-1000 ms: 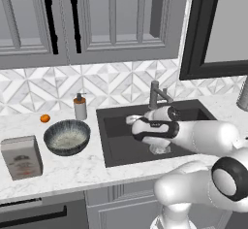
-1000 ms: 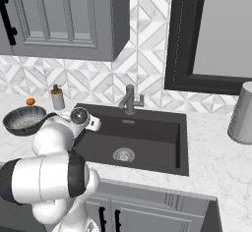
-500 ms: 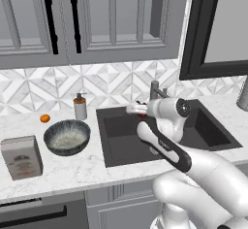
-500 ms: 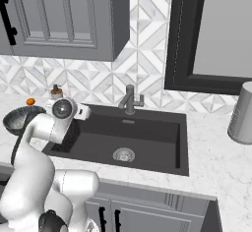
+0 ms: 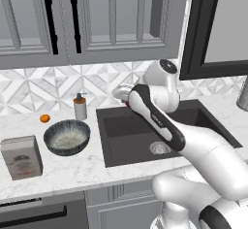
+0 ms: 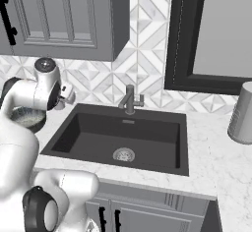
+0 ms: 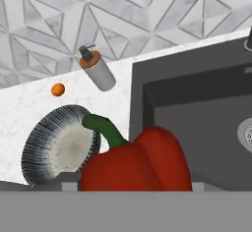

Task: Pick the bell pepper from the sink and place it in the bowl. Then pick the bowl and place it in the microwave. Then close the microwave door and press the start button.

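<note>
above the sink's (image 5: 116,126) left rim, the arm has lifted since a second ago, when it hung low over the basin.

the sink is a dark matte rectangular basin with a round silver drain (image 6: 123,154). left of it on veined marble sits the round bowl (image 5: 67,137), speckled outside, pale inside. the gripper (image 5: 127,100) pinches the bell pepper (image 7: 138,164), glossy red, lobed, with a curved green stem, raised above the sink's left edge. behind the bowl lies a small orange fruit (image 5: 44,118).
</note>
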Robot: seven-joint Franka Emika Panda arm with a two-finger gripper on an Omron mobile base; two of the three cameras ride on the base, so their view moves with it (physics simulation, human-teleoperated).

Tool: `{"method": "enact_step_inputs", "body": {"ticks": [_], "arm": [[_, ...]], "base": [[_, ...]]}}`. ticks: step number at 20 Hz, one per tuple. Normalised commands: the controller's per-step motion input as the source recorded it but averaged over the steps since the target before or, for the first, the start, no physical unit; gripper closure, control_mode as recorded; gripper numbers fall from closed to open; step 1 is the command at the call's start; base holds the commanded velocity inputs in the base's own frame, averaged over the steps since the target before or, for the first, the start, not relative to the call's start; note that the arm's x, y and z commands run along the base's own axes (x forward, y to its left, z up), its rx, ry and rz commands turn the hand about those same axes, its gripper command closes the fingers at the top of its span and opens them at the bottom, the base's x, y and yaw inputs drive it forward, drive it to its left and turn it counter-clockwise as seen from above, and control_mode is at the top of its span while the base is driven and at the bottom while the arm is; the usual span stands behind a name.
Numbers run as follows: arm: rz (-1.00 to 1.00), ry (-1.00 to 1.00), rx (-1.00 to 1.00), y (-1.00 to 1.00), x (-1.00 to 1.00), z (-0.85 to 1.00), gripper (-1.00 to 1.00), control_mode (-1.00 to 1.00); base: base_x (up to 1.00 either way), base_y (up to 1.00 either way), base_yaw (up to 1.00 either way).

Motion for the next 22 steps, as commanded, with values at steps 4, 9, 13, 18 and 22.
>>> {"method": "enact_step_inputs", "body": {"ticks": [4,9,13,18,22], "arm": [[0.0,0.01,0.06,0.61,-0.01,-0.42,1.0,-1.0],[0.0,0.06,0.01,0.74,0.02,-0.43,1.0,-1.0],[0.0,0.16,0.0,0.84,0.07,-0.11,1.0,-1.0],[-0.01,0.19,-0.11,0.92,0.16,-0.1,1.0,-1.0],[0.0,0.08,-0.06,0.37,0.28,-0.36,1.0,-1.0]], "base": [[0.0,0.0,0.0],[0.0,0.0,0.0],[0.0,0.0,0.0],[0.0,0.0,0.0],[0.0,0.0,0.0]]}}
